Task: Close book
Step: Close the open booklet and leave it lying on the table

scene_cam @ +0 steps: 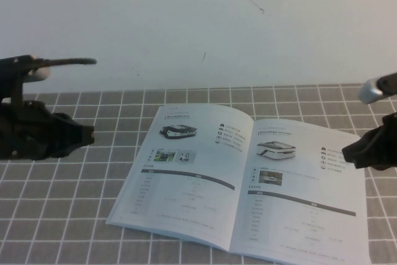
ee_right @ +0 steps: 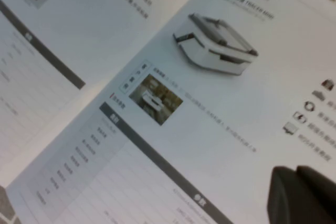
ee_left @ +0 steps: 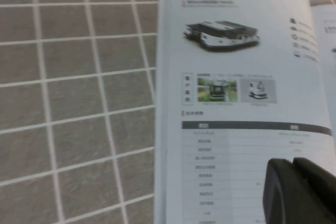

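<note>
An open booklet (scene_cam: 245,181) lies flat on the checked cloth, two printed pages facing up with the spine running from far to near. My left gripper (scene_cam: 89,134) hovers to the left of it, a few tiles short of the left page's edge, fingers pressed together on nothing. The left wrist view has the left page (ee_left: 236,108) under that gripper (ee_left: 294,165). My right gripper (scene_cam: 348,153) is over the right page's outer edge, also shut and empty. In the right wrist view its tips (ee_right: 297,174) hang above the right page (ee_right: 210,103).
A grey cloth with white grid lines (scene_cam: 74,203) covers the table. A plain white wall (scene_cam: 198,23) stands behind. A white-tipped part of the right arm (scene_cam: 371,91) shows at the far right.
</note>
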Motion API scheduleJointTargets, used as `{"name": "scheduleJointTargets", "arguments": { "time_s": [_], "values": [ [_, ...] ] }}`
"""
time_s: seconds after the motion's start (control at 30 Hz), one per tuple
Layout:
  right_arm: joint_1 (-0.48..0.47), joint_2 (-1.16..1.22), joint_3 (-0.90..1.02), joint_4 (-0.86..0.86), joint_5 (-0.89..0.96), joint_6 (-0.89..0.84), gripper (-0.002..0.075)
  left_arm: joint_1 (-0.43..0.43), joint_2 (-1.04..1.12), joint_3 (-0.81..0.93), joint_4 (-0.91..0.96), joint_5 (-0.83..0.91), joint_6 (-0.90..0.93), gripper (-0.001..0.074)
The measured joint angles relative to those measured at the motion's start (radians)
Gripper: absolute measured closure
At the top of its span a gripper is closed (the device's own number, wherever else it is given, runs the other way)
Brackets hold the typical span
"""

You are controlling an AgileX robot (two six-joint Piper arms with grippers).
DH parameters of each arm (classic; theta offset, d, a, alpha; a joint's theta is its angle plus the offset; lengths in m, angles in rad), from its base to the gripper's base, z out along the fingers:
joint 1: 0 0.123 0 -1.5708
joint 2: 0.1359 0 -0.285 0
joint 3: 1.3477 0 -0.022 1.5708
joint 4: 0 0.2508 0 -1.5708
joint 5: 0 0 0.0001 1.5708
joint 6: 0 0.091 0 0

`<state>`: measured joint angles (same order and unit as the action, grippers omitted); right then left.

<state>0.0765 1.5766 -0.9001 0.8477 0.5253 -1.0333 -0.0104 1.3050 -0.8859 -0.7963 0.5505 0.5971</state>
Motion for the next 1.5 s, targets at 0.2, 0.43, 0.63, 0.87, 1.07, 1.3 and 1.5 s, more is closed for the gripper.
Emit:
{"name": "scheduleJointTargets", "arguments": {
  "time_s": [0.2,0.43,0.63,0.87,1.07,1.3,1.5],
  "values": [
    [0.050,0.132,-0.005,0.013,-0.017,-0.022,0.0729,0.000,0.212,-0.152,-0.047,0.107,0.082,0.0738],
    [0.052,0.234,-0.008,0.016,-0.048,-0.025,0.0729,0.000,0.402,-0.231,-0.118,0.116,0.110,0.0738],
    [0.052,0.301,-0.008,0.020,-0.087,-0.057,0.0729,0.000,0.517,-0.279,-0.140,0.107,0.126,0.0738],
    [0.052,0.327,-0.026,0.032,-0.073,-0.072,0.0729,0.000,0.613,-0.321,-0.161,0.098,0.126,0.0738],
    [0.052,0.331,-0.028,0.040,-0.071,-0.072,0.0729,0.000,0.665,-0.360,-0.161,0.070,0.126,0.0738],
    [0.052,0.332,-0.028,0.040,-0.069,-0.076,0.0729,0.000,0.700,-0.372,-0.141,0.043,0.130,0.0738],
    [0.052,0.332,-0.028,0.040,-0.069,-0.076,0.0729,0.000,0.710,-0.372,-0.133,0.043,0.134,0.0738]
  ]
}}
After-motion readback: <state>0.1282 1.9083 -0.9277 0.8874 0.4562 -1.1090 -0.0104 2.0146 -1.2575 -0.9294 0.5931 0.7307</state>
